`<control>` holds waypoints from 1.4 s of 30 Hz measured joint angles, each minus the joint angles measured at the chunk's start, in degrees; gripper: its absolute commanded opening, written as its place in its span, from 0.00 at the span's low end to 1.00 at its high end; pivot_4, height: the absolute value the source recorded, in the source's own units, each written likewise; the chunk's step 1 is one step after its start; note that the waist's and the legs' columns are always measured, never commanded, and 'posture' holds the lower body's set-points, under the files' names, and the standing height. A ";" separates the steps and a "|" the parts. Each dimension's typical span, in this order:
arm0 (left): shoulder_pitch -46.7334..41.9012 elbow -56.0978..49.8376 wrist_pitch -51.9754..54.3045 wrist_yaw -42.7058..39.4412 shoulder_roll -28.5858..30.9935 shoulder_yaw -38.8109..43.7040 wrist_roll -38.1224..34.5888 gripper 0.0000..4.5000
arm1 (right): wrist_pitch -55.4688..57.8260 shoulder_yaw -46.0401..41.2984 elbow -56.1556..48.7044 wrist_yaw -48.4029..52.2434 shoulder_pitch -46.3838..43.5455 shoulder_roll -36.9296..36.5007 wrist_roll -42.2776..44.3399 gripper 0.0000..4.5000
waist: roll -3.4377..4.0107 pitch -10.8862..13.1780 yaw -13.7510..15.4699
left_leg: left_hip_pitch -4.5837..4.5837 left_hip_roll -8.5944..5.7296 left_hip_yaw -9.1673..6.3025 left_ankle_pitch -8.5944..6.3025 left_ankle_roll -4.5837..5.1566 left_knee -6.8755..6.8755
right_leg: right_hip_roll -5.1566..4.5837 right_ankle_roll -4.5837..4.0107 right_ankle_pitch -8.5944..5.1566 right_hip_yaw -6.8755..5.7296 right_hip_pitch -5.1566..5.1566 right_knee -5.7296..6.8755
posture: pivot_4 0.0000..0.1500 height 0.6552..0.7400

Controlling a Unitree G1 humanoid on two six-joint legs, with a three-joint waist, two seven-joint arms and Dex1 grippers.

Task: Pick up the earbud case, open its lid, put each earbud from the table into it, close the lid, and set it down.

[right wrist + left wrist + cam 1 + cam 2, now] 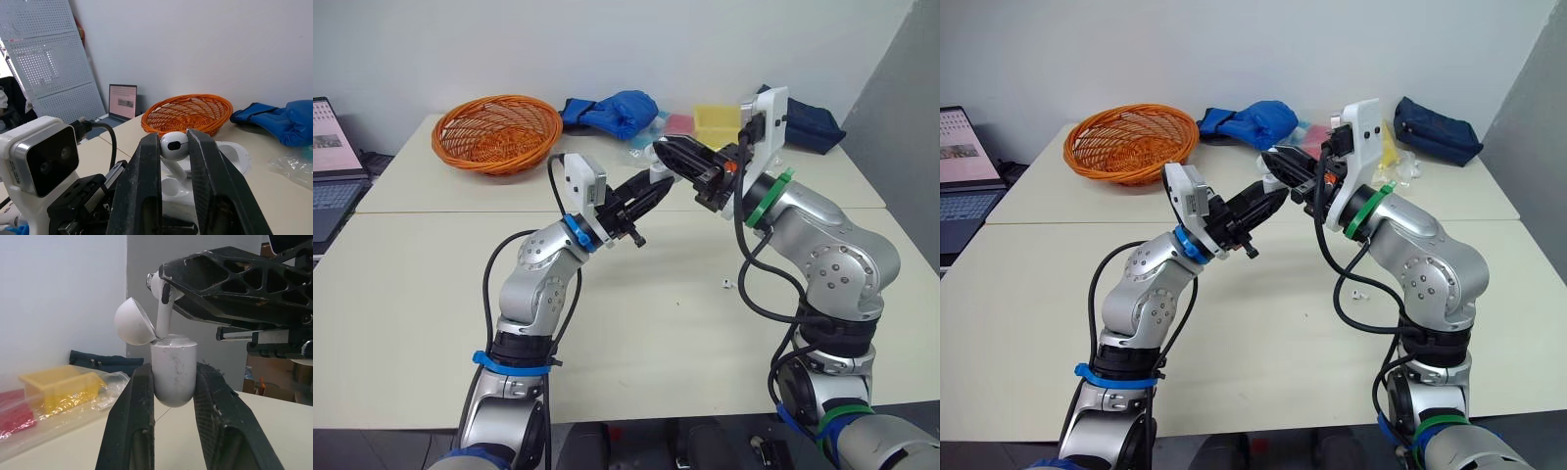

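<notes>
Plain white wall [607, 49] behind the work area, lit evenly and softly. I note a grey panel [913, 127] standing at the right edge. Two cream tables are butted together, the near table [401, 294] and the far table [411, 186], with a dark seam between them. An open laptop [331, 166] sits just past their left end. From the right wrist view, I see a white perforated board [54, 54] standing beside it near the wall.

Earbud case [173, 369] in left jaws, lid [133, 322] open, right jaws holding earbud [163, 313], stem at case mouth

Head eyes look down; both wrist cameras closely share the earbud case [173, 372].
</notes>
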 measured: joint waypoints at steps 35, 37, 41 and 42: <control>-1.35 1.96 -0.11 -2.15 0.17 -0.02 0.26 0.16 | -1.39 1.77 -0.98 -5.39 3.42 -2.44 6.66 0.09 | 0.00 0.00 0.00 | -0.04 0.01 -0.01 0.00 0.00 -0.06 | 0.00 0.00 0.00 -0.01 0.00 -0.13 | 1.00 1.00; -1.35 1.95 -0.01 -2.16 0.14 -0.16 0.26 0.16 | -1.43 1.81 -1.18 -5.39 3.60 -2.80 6.73 0.09 | 0.00 0.00 0.01 | -0.05 0.01 -0.01 0.00 0.00 -0.06 | 0.00 0.00 0.00 -0.02 0.00 -0.13 | 1.00 1.00; -1.35 1.95 0.07 -2.22 0.14 -0.65 0.26 0.16 | -1.44 1.74 -1.77 -5.41 4.22 -3.56 7.17 0.09 | 0.00 0.00 0.00 | -0.05 0.01 0.00 0.00 0.00 -0.07 | 0.00 0.00 -0.01 -0.01 0.00 -0.16 | 1.00 1.00; -1.35 1.95 0.07 -2.20 0.14 -0.69 0.26 0.16 | -1.49 1.74 -1.78 -5.45 4.25 -3.56 7.19 0.17 | 0.00 0.00 -0.01 | -0.05 0.01 0.00 0.00 0.00 -0.07 | 0.00 0.01 -0.01 -0.01 0.00 -0.16 | 1.00 1.00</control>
